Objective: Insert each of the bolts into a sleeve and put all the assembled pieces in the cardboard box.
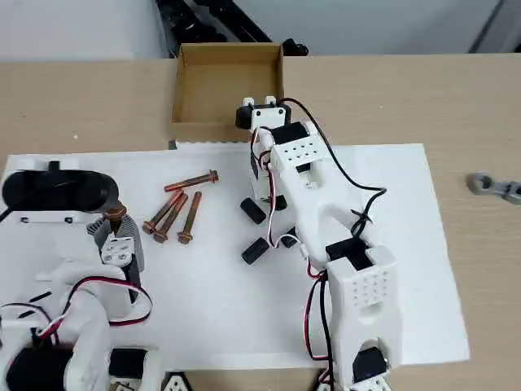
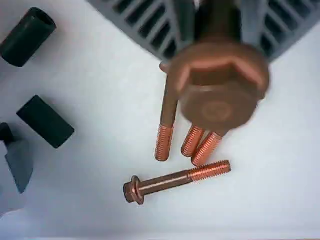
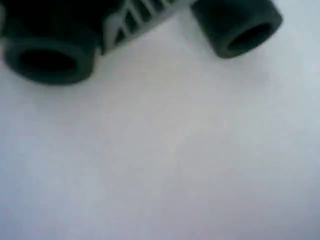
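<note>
Left wrist view: why is your left gripper [image 2: 215,20] clamped on that bolt [image 2: 220,87], head toward the camera, above the four loose bolts [image 2: 175,181]?

— Ready for a sleeve, I'd say. Your right gripper [image 1: 260,199] sits low among the sleeves [image 1: 256,250] on the white sheet [image 1: 391,187], short of the cardboard box [image 1: 228,94]; whether it has hold of one, I can't tell.

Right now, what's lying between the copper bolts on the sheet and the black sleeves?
Nothing at all. The high view shows just bare white sheet between the loose bolts and the black sleeves.
</note>
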You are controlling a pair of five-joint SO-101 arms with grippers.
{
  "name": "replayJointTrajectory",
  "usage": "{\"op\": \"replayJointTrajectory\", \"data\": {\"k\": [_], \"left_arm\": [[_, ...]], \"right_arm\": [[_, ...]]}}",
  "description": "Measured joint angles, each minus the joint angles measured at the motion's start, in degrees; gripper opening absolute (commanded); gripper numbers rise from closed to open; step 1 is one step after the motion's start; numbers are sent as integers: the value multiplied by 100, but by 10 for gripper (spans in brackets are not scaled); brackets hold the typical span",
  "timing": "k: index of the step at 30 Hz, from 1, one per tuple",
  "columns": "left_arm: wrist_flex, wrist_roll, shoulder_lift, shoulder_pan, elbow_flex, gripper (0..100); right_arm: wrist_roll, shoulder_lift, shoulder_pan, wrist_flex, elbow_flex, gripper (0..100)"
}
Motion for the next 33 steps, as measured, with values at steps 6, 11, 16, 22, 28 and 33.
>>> {"op": "replayJointTrajectory", "data": {"k": [6,11,16,22,28,33], "left_arm": [[0,0,0,0,0,5],[0,0,0,0,0,5],[0,0,0,0,0,5],[0,0,0,0,0,5],[-35,0,-53,0,0,5],[-290,0,-70,0,0,5]], "right_arm": [[0,0,0,79,-44,32],[0,9,35,79,-44,6],[9,0,35,79,-44,4],[9,-352,-18,79,26,4],[9,-1213,-237,237,26,6],[9,-1960,-255,1011,26,8]]}}
